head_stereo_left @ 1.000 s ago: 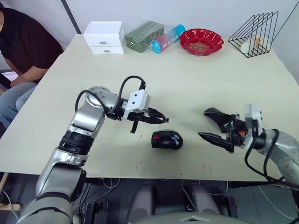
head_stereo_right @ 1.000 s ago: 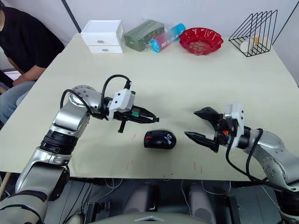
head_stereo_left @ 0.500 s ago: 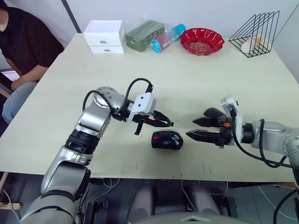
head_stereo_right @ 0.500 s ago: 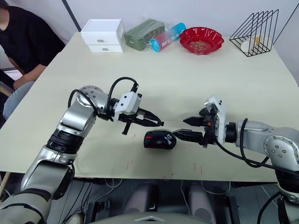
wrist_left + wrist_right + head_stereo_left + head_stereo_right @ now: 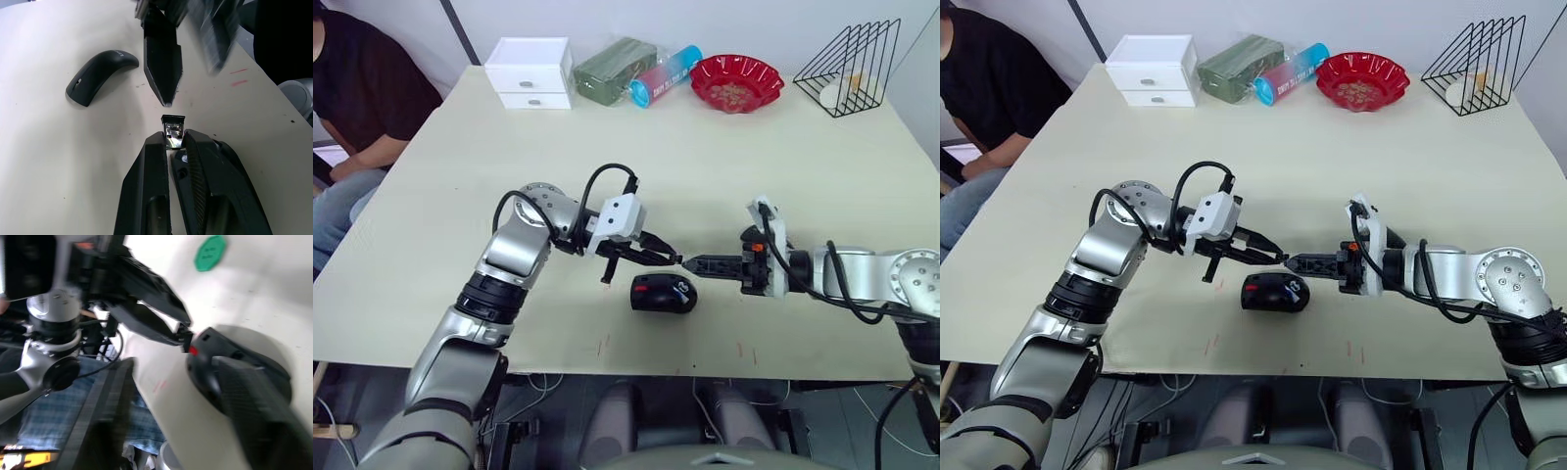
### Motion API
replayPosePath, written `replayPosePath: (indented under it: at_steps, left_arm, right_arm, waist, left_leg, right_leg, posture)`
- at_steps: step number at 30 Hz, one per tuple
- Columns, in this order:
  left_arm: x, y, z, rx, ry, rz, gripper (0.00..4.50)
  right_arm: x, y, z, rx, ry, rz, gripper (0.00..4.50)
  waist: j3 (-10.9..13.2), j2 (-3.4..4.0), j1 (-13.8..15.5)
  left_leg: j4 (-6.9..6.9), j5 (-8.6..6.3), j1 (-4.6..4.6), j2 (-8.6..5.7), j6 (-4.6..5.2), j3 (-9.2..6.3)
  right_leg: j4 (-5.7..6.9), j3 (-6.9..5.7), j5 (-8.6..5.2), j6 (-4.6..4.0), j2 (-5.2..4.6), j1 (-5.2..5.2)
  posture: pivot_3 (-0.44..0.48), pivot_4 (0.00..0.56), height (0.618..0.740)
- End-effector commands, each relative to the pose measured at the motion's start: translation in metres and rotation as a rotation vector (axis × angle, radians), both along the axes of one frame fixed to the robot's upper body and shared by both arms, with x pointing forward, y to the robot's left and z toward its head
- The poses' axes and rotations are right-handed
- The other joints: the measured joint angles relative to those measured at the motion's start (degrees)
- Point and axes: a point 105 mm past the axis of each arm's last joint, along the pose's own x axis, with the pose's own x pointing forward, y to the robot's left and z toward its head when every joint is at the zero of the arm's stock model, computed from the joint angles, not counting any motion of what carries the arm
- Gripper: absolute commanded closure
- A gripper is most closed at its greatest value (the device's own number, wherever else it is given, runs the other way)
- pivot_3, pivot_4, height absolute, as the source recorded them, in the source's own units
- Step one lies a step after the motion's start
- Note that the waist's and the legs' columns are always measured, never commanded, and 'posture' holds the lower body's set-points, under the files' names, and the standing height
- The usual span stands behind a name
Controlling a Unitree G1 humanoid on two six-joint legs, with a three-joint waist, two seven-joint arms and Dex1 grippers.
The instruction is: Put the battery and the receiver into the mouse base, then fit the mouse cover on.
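My left gripper [image 5: 172,141] is shut on the receiver [image 5: 172,128], a tiny silvery piece with a black cap that sticks out past the fingertips. My right gripper [image 5: 691,262] faces it tip to tip well above the table. Its fingers [image 5: 162,63] are open, and one tip hangs just short of the receiver. The mouse base [image 5: 663,293], black with a red wheel, lies on the table beside the two grippers. In the left wrist view a black curved mouse piece [image 5: 100,76] rests on the table; I cannot tell whether it is base or cover. The battery is out of view.
A green hexagonal flat piece [image 5: 210,252] lies beyond the mouse. Along the far edge stand a white drawer box [image 5: 530,73], a green packet [image 5: 615,69], a blue-pink bottle [image 5: 666,78], a red bowl [image 5: 736,86] and a wire rack [image 5: 850,70]. A person [image 5: 362,88] sits at the far left.
The right gripper has swung left and turned, and its tips now nearly meet the left gripper's. The left gripper has edged right with the receiver. The mouse has not moved.
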Motion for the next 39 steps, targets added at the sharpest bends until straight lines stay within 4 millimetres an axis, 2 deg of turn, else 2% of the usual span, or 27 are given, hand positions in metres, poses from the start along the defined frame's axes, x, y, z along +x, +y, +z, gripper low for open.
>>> replayPosePath:
  at_steps: [1,12,16,18,39]
  left_arm:
    - [-0.0023,-0.0041,0.0077,-0.012,-0.036,-0.022,4.45]
    - [-0.0031,-0.0072,0.0058,-0.015,-0.036,-0.034,4.45]
    - [-0.0029,-0.0069,0.0048,-0.015,-0.035,-0.033,4.45]
    - [-0.0031,-0.0068,0.0055,-0.023,-0.024,-0.027,4.45]
    - [-0.0043,-0.0062,-0.0006,-0.001,-0.037,-0.037,4.45]
  right_arm:
    - [0.0044,0.0065,0.0113,0.069,-0.005,-0.019,2.0]
    - [0.0068,0.0078,0.009,0.072,0.011,-0.033,2.0]
    - [0.0072,0.0052,0.0084,0.063,0.01,-0.041,3.27]
    - [0.0087,0.0045,0.0093,0.072,0.01,-0.053,4.39]
    - [0.0077,0.0077,0.0124,0.067,-0.004,-0.029,4.45]
  waist:
    - [0.0,0.0,-0.3]
    - [0.0,0.0,-0.5]
    - [0.0,0.0,-0.6]
    - [0.0,0.0,-0.6]
    - [0.0,0.0,-0.6]
  left_leg:
    - [-0.01,0.0,0.0,0.0,0.0,-0.01]
    - [-0.02,0.0,0.0,0.01,0.0,0.01]
    - [-0.02,0.0,0.0,0.01,0.0,0.0]
    - [-0.02,0.0,0.0,0.01,0.0,0.0]
    - [-0.02,0.0,0.0,0.01,0.0,0.01]
  right_leg:
    - [0.0,0.0,0.0,0.0,0.0,0.0]
    - [0.0,0.01,0.0,0.0,0.0,-0.01]
    - [0.01,0.0,0.0,0.0,0.0,-0.01]
    - [0.01,0.0,0.0,0.0,0.0,-0.01]
    - [0.0,0.01,0.0,0.0,0.0,-0.01]
  posture:
    - [0.0,0.15,0.74]
    - [0.0,0.15,0.74]
    - [0.0,0.15,0.74]
    - [0.0,0.15,0.74]
    - [0.0,0.15,0.74]
